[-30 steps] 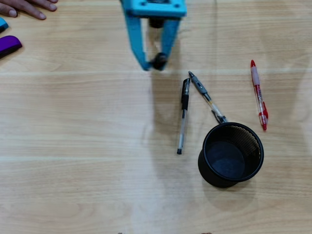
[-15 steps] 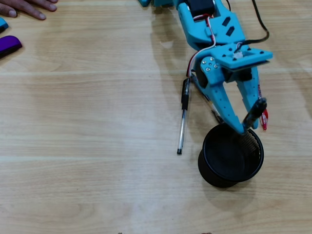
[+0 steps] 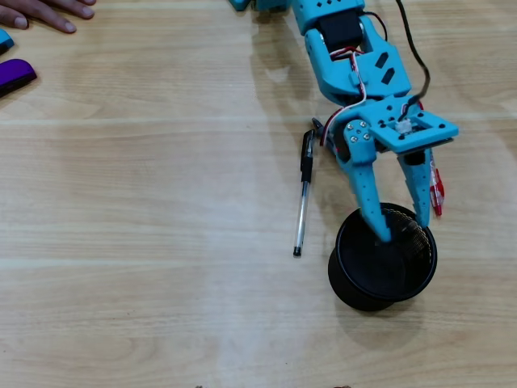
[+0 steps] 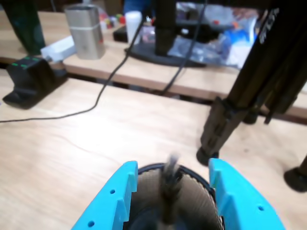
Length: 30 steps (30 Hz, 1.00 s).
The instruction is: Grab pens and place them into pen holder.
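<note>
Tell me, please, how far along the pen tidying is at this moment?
Done: nothing visibly settled in the pen holder. In hand: the open gripper hangs over it, a blurred dark pen between its fingers. Left: the black-capped pen, the red pen and a mostly hidden grey pen.

Blue jaws, black mesh pen holder [image 3: 347,284], pale woodgrain table [image 3: 145,202].

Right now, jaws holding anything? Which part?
Nothing held. The gripper is open over the holder; a blurred pen sits loose between the jaws, seemingly dropping in.
</note>
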Tool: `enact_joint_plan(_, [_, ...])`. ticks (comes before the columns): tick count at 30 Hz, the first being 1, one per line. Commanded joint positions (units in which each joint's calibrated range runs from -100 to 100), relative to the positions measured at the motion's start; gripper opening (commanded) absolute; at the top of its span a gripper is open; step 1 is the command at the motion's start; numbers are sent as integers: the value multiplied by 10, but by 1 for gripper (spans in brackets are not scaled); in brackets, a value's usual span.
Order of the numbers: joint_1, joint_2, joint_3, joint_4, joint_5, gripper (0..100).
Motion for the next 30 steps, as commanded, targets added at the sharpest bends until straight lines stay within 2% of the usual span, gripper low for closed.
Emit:
enact_joint_plan(1, [-2, -10, -6, -53, 14, 19])
enact_joint_plan(5, [9, -50, -11, -53, 26, 19])
enact_joint_plan(7, [20, -106, 4, -24, 62, 19])
enact_joint_plan(8, [25, -139, 9, 24, 83, 19])
enact_joint_plan(10, [47, -217, 13, 182, 125, 19])
enact_joint_plan(13, [86, -310, 6, 542, 166, 19])
enact_joint_plan(15, [112, -310, 13, 754, 135, 19])
enact_joint_plan(16, [114, -294, 20, 802, 107, 19])
enact_joint_plan(19, [68, -209, 44, 802, 40, 19])
enact_joint_plan(21, [40, -152, 57, 756, 28, 19])
enact_joint_plan(30, [22, -72, 66, 604, 78, 19])
